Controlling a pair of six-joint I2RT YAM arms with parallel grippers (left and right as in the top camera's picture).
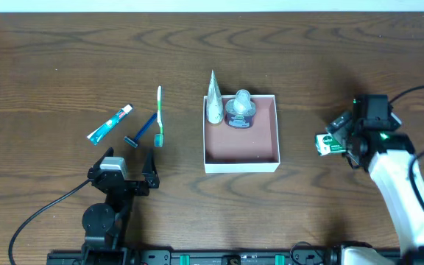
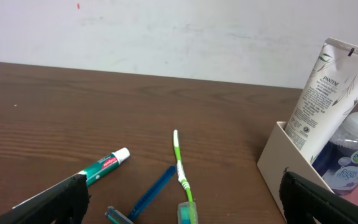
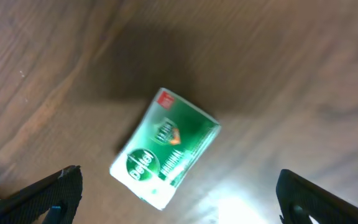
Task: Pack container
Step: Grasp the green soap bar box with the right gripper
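Note:
The container (image 1: 242,163) is a square white-walled box with a pinkish-brown floor at mid-table. It holds a white Pantene tube (image 1: 213,99) and a clear bottle of purple liquid (image 1: 240,110) against its far wall; both also show in the left wrist view, tube (image 2: 319,99) and bottle (image 2: 353,155). A green and white Dettol soap box (image 1: 330,143) lies on the table to the right, seen in the right wrist view (image 3: 165,149). My right gripper (image 3: 179,199) is open just above it, empty. My left gripper (image 1: 127,171) is open and empty near the front left.
Left of the container lie a toothpaste tube (image 1: 110,123), a blue razor (image 1: 141,131) and a green and white toothbrush (image 1: 159,116). In the left wrist view they are ahead of the open fingers: toothpaste (image 2: 104,166), razor (image 2: 143,198), toothbrush (image 2: 181,171).

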